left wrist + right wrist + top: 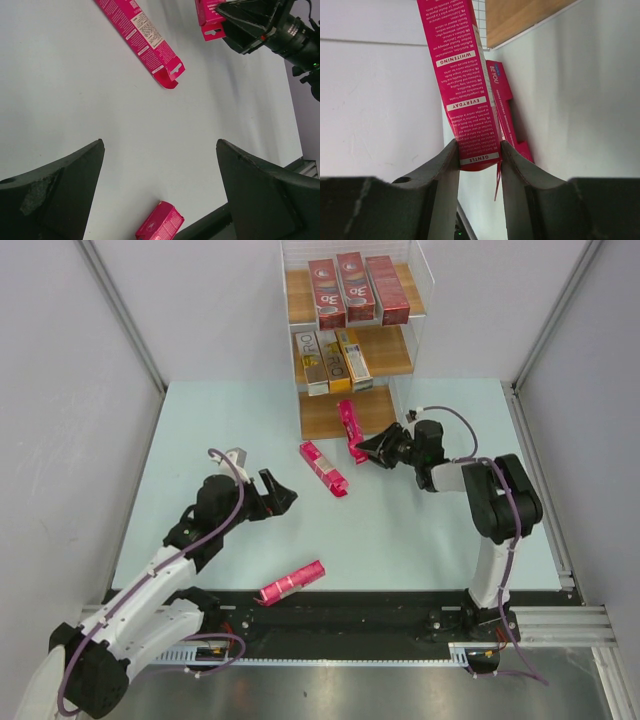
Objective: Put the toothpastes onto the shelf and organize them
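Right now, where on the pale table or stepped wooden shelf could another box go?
Bare: middle board's right half, beside silver and gold cartons; the table's far-left corner. Crowded: top board, three dark red cartons, and the shelf's foot, where the right gripper holds a pink carton.

Right wrist view: near pink carton (457,90) carries upside-down white bands reading "WHITENING", "EVERYDAY", "GENTLE"; fine print between them too small to read. Second pink carton (502,105) behind it: "BEYOU" along its side. Dark red cartons (355,285) on top board of shelf (392,352): big white characters, unclear.
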Tool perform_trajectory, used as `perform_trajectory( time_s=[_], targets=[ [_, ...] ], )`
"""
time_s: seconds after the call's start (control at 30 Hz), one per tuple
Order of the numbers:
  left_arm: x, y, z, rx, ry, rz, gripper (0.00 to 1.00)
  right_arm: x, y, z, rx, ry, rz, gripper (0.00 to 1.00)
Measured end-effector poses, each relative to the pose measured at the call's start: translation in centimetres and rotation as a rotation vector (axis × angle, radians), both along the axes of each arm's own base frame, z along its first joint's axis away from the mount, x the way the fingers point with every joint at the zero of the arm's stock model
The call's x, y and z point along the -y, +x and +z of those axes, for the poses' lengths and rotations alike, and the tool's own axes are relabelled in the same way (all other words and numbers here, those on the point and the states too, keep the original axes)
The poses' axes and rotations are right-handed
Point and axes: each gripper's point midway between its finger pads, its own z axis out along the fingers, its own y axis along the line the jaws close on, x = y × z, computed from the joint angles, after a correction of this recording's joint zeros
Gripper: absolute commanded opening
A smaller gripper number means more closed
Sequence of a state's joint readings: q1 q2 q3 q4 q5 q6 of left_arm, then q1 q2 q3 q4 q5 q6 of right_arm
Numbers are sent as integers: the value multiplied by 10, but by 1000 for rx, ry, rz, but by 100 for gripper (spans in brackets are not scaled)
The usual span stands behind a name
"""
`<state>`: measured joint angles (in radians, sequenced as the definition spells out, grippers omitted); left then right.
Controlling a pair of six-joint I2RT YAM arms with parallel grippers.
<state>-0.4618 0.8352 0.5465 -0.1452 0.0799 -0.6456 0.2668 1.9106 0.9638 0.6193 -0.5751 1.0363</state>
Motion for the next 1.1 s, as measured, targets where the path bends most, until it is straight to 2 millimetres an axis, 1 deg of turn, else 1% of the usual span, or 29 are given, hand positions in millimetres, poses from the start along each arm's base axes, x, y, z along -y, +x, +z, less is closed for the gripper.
perform_trajectory(
  time_s=[0.07, 0.27, 0.37, 0.47, 0.6, 0.77, 0.87, 0.97, 1.0, 1.07, 1.1],
  targets=[
    [-1, 0, 1, 3, 0, 5, 100, -4, 7, -8, -29, 20, -8, 12],
    [-2, -1, 9, 30, -11, 10, 100, -23, 29, -16, -52, 69, -26, 12],
    [-3, -1, 9, 30, -11, 10, 100, -34, 37, -20, -71, 92, -33, 12],
    [-3, -1, 9, 33, -11, 15, 100, -45, 48, -22, -76, 122, -44, 12],
    [-4, -2, 8, 33, -14, 18, 100, -58, 65, -30, -97, 135, -59, 13],
    [-5, -1, 8, 33, -11, 23, 100, -66, 84, -33, -111, 120, -99, 15],
    [-5, -2, 4, 26, -10, 25, 99, -68, 94, -33, -115, 114, -113, 18],
    [-6, -3, 0, 17, -6, 26, 100, -73, 105, -37, -128, 95, -120, 21],
    [-6, -3, -1, 15, -5, 26, 100, -74, 106, -39, -132, 89, -119, 25],
    [-6, -3, 0, 16, -5, 26, 99, -75, 109, -43, -148, 66, -116, 28],
    [-6, -3, 0, 16, -5, 26, 100, -76, 109, -45, -152, 58, -114, 31]
  ],
)
